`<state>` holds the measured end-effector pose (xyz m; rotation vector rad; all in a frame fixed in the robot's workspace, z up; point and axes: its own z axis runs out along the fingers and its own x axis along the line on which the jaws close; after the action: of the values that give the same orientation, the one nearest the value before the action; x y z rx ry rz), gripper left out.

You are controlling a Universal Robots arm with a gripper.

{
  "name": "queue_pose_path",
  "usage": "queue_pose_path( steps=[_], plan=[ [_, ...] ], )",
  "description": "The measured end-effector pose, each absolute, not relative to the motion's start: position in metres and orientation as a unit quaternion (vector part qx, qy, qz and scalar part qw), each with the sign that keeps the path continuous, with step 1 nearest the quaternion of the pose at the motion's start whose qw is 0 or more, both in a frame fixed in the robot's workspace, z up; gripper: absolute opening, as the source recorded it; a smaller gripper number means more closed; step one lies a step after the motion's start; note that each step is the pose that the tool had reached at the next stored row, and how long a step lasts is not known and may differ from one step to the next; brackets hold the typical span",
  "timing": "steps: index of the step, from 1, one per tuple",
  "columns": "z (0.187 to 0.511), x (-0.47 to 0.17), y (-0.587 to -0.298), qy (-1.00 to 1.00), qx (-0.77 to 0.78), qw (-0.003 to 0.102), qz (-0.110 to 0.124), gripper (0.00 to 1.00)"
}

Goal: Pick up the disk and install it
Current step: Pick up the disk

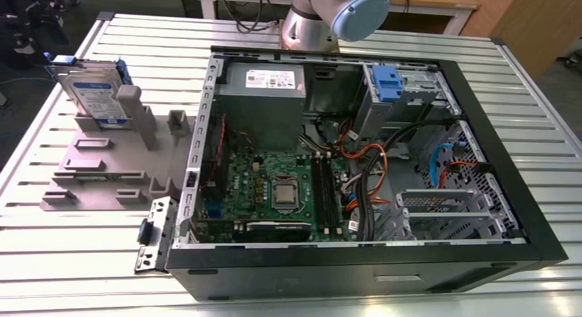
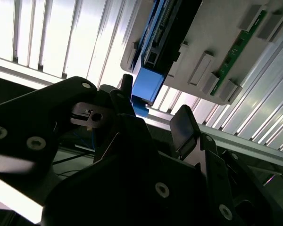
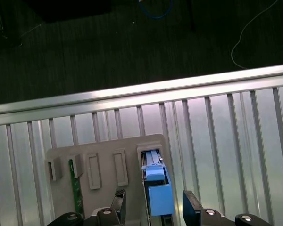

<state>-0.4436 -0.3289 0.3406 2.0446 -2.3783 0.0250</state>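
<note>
Currently end effector [image 3: 154, 203] part open over disk [image 3: 157, 188] (upright in grey holder [image 3: 104, 148]), nothing held.

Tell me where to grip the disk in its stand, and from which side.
Take the disk by its blue-bracketed top edge, tool closing across the flat faces, from straight above. It stands on edge in the grey holder, whose slot holds its lower part.
</note>
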Motion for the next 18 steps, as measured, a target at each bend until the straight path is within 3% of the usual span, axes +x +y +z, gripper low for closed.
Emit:
queue_pose_path(
  steps=[18],
  plan=[
    [0.3406, -0.4445, -0.3289, -0.748, 0.664, -0.002, 0.012, 0.59]
  ],
)
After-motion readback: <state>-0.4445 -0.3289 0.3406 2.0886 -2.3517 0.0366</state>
